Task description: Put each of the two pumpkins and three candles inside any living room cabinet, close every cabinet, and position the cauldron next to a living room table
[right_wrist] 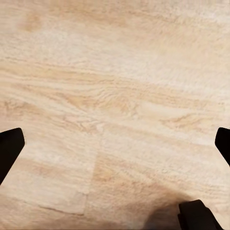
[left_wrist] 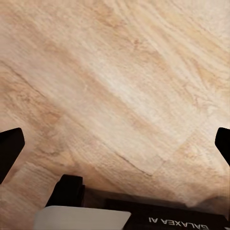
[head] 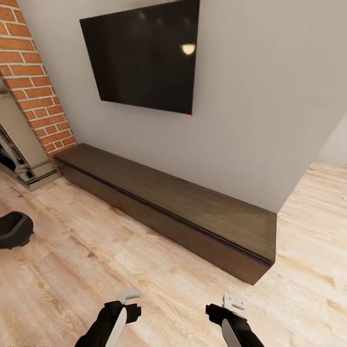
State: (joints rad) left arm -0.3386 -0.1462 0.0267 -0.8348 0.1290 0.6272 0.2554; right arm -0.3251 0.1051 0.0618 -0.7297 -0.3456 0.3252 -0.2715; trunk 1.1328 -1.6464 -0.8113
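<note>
Low over the wooden floor [head: 144, 270], the left pincer [head: 130, 295] and right pincer [head: 233, 302] both hang spread and empty. Ahead of them runs the cabinet [head: 193, 219], its handleless fronts closed against the wall under a dark screen [head: 144, 53]. Off beyond the left pincer sits the cauldron [head: 14, 229], probably heavy and rigid; its thick rim looks the surest hold.
</note>
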